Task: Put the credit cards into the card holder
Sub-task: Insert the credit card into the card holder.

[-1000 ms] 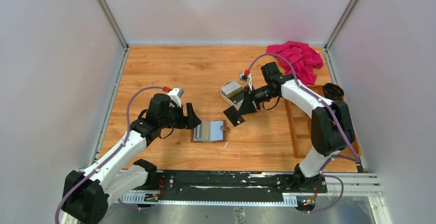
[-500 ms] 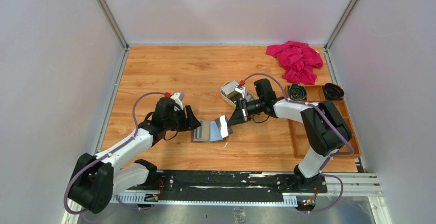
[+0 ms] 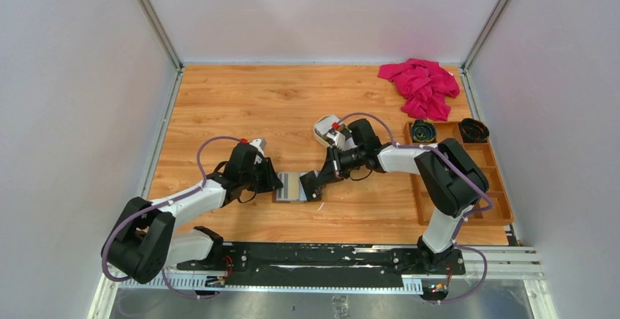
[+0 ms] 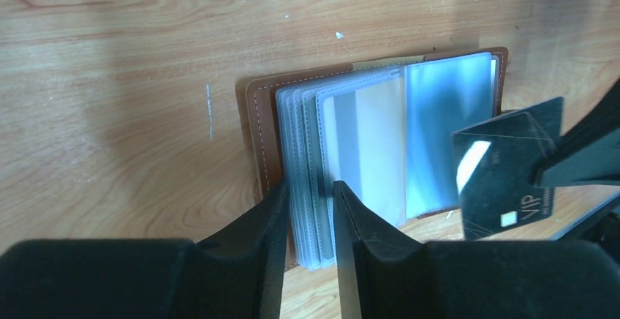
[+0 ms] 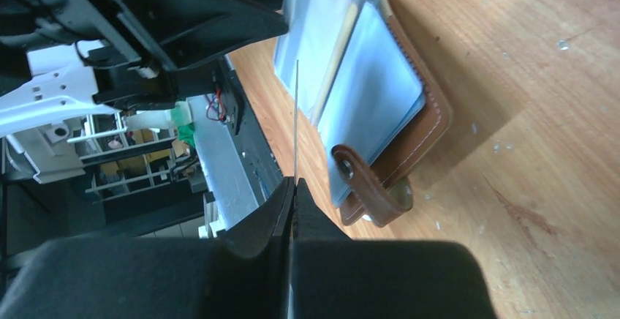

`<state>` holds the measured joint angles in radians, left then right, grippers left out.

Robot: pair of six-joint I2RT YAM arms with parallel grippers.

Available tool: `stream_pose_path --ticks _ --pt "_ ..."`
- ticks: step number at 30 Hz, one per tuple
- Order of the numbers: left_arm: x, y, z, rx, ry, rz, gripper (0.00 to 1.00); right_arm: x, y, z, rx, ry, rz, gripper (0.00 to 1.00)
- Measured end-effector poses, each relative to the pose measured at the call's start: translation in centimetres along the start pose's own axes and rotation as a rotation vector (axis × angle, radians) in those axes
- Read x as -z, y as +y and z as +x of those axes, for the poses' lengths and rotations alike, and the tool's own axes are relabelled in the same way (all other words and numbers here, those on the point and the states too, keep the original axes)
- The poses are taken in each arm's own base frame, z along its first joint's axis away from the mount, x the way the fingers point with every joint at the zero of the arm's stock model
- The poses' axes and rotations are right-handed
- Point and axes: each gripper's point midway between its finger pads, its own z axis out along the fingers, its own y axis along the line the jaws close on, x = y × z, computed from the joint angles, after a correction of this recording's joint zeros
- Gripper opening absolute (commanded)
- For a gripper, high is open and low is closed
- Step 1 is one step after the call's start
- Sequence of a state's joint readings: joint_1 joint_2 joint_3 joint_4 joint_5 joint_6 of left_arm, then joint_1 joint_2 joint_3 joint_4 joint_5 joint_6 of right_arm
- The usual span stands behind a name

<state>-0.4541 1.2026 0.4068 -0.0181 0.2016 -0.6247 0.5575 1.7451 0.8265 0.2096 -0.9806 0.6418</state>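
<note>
- Change: over the last second I have brought the right arm down from near the far tray, so the black card (image 4: 508,176) now hangs tilted at the right-hand page of the card holder (image 3: 292,186). It is not yet in a pocket.
- Right fingers (image 5: 270,224): clamped flat on the card, which shows from that wrist only as a thin edge-on line.
- Left fingers (image 4: 256,238): drawn in from wide and now straddling the sleeve pack (image 4: 307,158) at its near edge. I cannot tell whether they pinch it yet.
- Meaning: I judge the holder nearly steadied and insertion the next step.
- Materials: stitched brown leather cover lying open on the wood-grain surface (image 3: 241,107), glossy translucent sleeves fanned like pages, a rounded snap tab (image 5: 365,180), and a rigid, reflective card.
</note>
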Motion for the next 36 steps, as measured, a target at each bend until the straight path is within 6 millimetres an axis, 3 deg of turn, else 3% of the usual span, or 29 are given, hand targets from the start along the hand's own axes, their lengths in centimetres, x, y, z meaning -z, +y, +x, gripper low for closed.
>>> stream_pose_path --ticks 8,15,28,36 --pt "-0.4 -0.4 -0.4 0.002 -0.018 0.015 0.17 -0.6 -1.7 0.1 -0.047 -0.019 0.094 0.00" --pt "-0.6 -0.9 -0.4 -0.007 -0.024 0.031 0.16 -1.0 -2.7 0.7 -0.096 -0.006 0.125 0.00" --pt "-0.8 -1.8 0.2 0.007 -0.047 0.063 0.15 -1.0 -2.4 0.9 -0.144 -0.003 0.128 0.00" --pt "-0.9 -1.9 0.4 0.023 -0.055 0.069 0.15 0.5 -1.6 1.5 -0.135 -0.045 0.125 0.00"
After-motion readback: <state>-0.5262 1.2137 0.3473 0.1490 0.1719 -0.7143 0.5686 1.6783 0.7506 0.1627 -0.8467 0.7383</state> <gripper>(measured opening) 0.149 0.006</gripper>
